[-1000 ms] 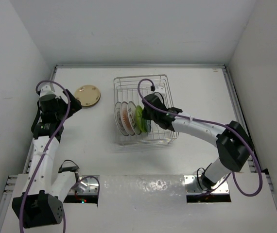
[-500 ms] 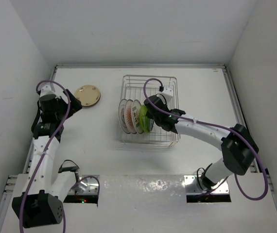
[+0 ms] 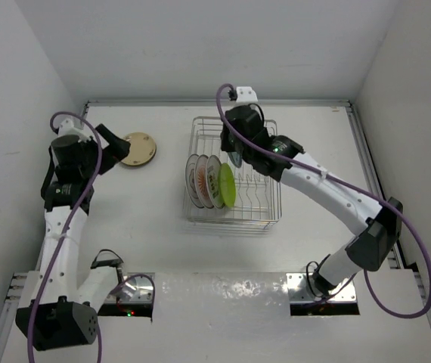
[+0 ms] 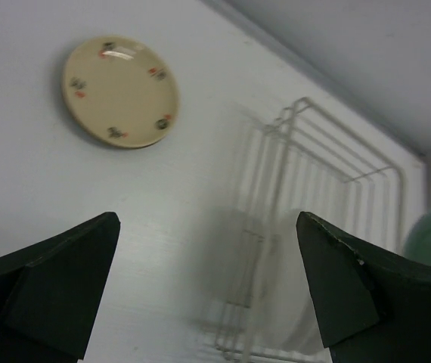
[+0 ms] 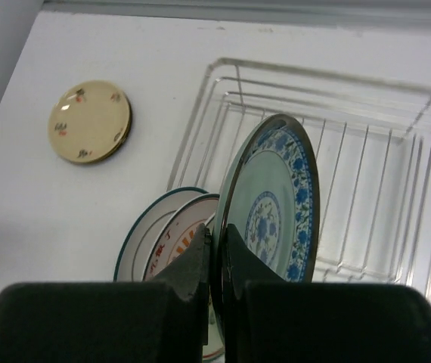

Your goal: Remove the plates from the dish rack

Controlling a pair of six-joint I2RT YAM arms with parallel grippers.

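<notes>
Blue-patterned plate (image 5: pixel 272 204) on edge above the silver dish rack (image 3: pixel 261 203)

On the desk (image 3: pixel 147 227) the dish rack (image 3: pixel 265 206) sits centrally, a row of plates (image 3: pixel 206 184) standing in its left side, a lifted plate (image 5: pixel 272 204) above it between the right arm's fingers (image 5: pixel 189 268), and a lone plate (image 3: pixel 137 148) lying flat to its left.
</notes>
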